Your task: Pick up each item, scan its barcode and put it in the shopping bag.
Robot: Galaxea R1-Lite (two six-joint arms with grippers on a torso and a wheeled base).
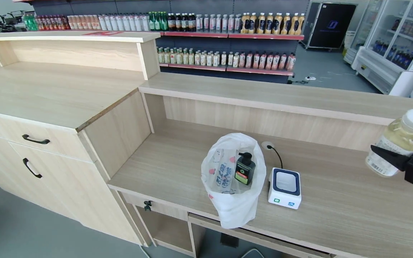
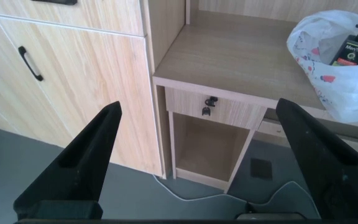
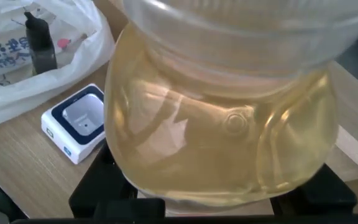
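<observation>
On the surface [image 1: 335,215] the shopping bag [image 1: 233,211] sits just left of the scanner [image 1: 284,187], and the pale-yellow bottle [image 1: 405,134] is airborne well right of it, clamped in the right end effector [image 1: 403,150]: picked, already scanned, I'd say. Its long axis leans, cap up and away from the scanner, base toward it, and next it needs carrying to the shopping bag and letting go there. Left end effector [image 2: 197,162] gapes empty.

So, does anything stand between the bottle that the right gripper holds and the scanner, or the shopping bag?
Nothing visible does. The right gripper holds the bottle over the counter, whose wood between it and the scanner is bare. The shopping bag stands open past the scanner.
</observation>
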